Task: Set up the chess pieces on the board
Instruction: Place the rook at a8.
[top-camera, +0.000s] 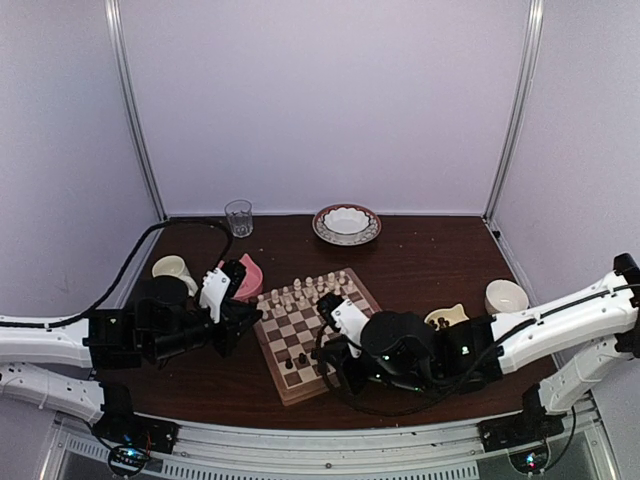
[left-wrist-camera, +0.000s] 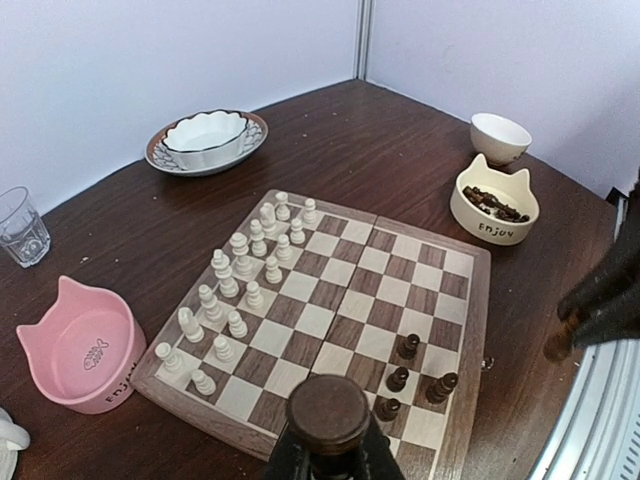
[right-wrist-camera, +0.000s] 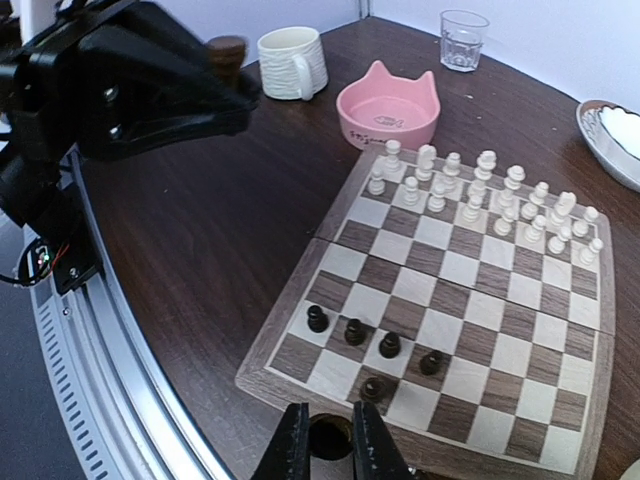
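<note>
At the near edge of the board (right-wrist-camera: 460, 300): right gripper (right-wrist-camera: 330, 447), jaws closed tight on one dark chess piece (right-wrist-camera: 330, 436). Just beyond, five chess pieces (right-wrist-camera: 390, 345) upright on the two nearest rows. Over the board's left edge: left gripper (left-wrist-camera: 328, 455), jaws pinched shut round a second chess piece (left-wrist-camera: 328, 412). Farther on, cream chessmen (right-wrist-camera: 480, 190) on the far rows. Toward the table's right edge, cat-ear bowl (left-wrist-camera: 494, 203) with more dark pieces inside.

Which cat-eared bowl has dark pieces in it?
The cream cat-eared bowl on the right side: dark chess pieces lie in it. The pink bowl holds none.
</note>
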